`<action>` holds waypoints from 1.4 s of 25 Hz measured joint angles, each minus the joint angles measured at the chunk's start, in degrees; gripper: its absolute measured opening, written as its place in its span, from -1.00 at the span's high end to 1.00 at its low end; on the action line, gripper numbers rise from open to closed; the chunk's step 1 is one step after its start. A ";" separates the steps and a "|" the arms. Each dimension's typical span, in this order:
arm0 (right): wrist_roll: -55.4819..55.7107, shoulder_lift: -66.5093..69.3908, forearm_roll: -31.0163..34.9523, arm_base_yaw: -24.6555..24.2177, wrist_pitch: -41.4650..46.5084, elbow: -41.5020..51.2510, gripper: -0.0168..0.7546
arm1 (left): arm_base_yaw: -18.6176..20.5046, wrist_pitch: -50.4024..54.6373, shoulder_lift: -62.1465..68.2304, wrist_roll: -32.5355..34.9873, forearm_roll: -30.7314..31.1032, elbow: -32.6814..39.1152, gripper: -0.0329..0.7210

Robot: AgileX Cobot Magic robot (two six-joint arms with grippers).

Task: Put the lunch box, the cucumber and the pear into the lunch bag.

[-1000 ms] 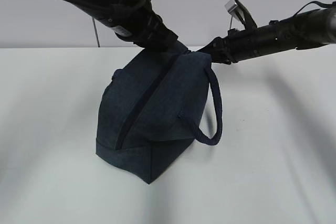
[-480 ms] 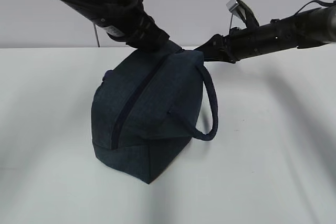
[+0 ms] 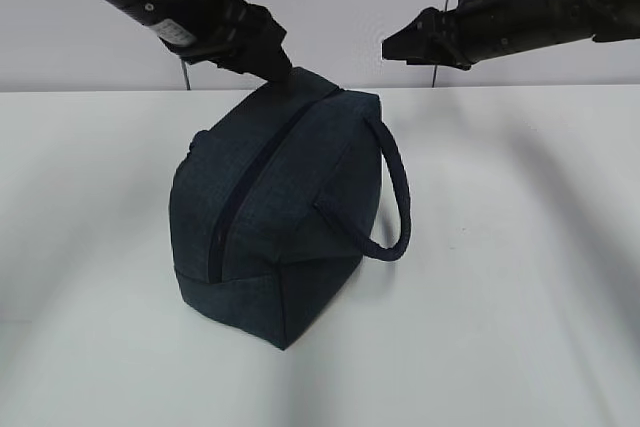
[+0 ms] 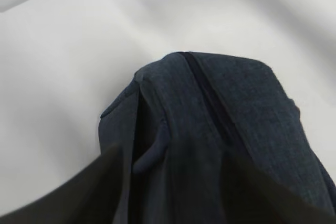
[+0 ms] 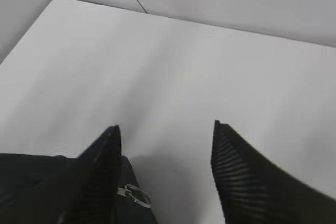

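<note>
Exterior view, left to right: the left gripper (image 3: 275, 69) sits at upper left of centre, its tip at the bag's top rear edge. The left wrist view shows blurred dark fingers (image 4: 79, 192) on either side of the bag end with fabric between them; whether they pinch it cannot be told. The bag (image 3: 270, 217) stands at frame centre on the white table (image 3: 520, 297), zipper (image 3: 245, 197) closed along its top, loop handle (image 3: 395, 197) hanging to the right. The right gripper (image 3: 400, 45) is at upper right, above and clear of the bag, jaws parted and empty; its wrist view shows the metal ring pull (image 5: 135, 195) by its left finger at lower left.

Box, cucumber and pear are not visible in any view; presumably inside the bag, though this cannot be confirmed.

Risks, as judged:
- The bag leans on a narrow base; if the left fingers catch fabric while lifting, it could topple.
- The right gripper could snag the ring pull or handle if it drops back.

Markings: a small white label on the left arm near its wrist, not legible; none on the bag.
</note>
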 joint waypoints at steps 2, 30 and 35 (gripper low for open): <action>1.49 -0.79 0.00 0.00 -0.39 0.00 -0.17 | 0.43 0.42 -1.10 -0.06 -0.12 0.00 -0.05; 15.31 -2.77 0.00 -0.87 -4.27 -0.99 -0.07 | 4.29 10.30 -4.08 -1.64 0.26 0.00 -0.06; -1.70 -5.30 0.00 -0.87 7.78 -1.13 -0.07 | 4.29 10.31 -4.40 -1.70 0.26 0.00 -0.06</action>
